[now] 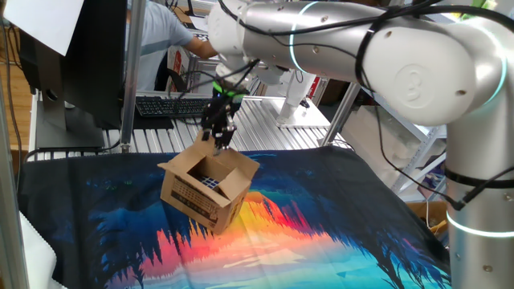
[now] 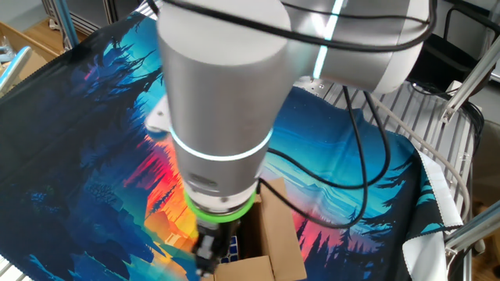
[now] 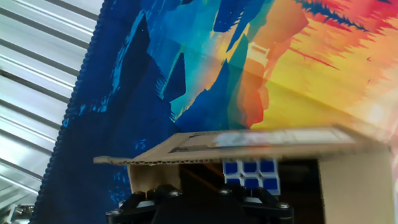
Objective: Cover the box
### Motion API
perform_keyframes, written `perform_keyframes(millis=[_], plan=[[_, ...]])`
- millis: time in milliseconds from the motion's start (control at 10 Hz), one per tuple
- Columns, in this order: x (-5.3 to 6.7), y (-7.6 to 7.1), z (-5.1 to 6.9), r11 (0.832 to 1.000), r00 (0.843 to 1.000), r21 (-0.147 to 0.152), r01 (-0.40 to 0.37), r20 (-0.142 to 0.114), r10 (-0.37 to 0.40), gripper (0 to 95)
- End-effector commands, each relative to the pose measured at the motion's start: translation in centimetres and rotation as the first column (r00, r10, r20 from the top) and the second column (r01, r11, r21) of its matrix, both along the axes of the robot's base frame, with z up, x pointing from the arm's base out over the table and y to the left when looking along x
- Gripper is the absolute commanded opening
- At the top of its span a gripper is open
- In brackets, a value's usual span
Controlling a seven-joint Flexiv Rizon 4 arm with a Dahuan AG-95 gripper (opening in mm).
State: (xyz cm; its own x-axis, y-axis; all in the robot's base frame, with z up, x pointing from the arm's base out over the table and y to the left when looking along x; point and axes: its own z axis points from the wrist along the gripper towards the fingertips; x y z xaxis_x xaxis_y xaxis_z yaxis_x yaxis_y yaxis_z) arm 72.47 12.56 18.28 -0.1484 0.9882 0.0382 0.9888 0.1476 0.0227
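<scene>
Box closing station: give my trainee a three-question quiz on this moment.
1. True or false: the box has all its flaps shut.
2. What lies inside it? A) a puzzle cube B) a spoon C) nothing
3. Fill in: the box stands on a printed ____.

Key: 1 false, the flaps stand open; 2 A, blue and white squares show in the hand view; 3 cloth.
</scene>
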Motion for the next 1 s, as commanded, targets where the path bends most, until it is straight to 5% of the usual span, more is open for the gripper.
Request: perform_keyframes(millis=[100,500,700,1000], plan=[[1.1,-1.7,1.6,0.990,0.990,-0.022,0.142,-0.004,-0.142,57.0],[0.5,-2.4,2.8,0.979,0.979,-0.008,0.205,0.003,-0.205,57.0],[0.2,-2.1,2.4,0.980,0.980,-0.001,0.201,0.002,-0.201,57.0],[-1.3,-1.2,0.1,0.976,0.977,-0.023,0.215,0.007,-0.214,57.0]])
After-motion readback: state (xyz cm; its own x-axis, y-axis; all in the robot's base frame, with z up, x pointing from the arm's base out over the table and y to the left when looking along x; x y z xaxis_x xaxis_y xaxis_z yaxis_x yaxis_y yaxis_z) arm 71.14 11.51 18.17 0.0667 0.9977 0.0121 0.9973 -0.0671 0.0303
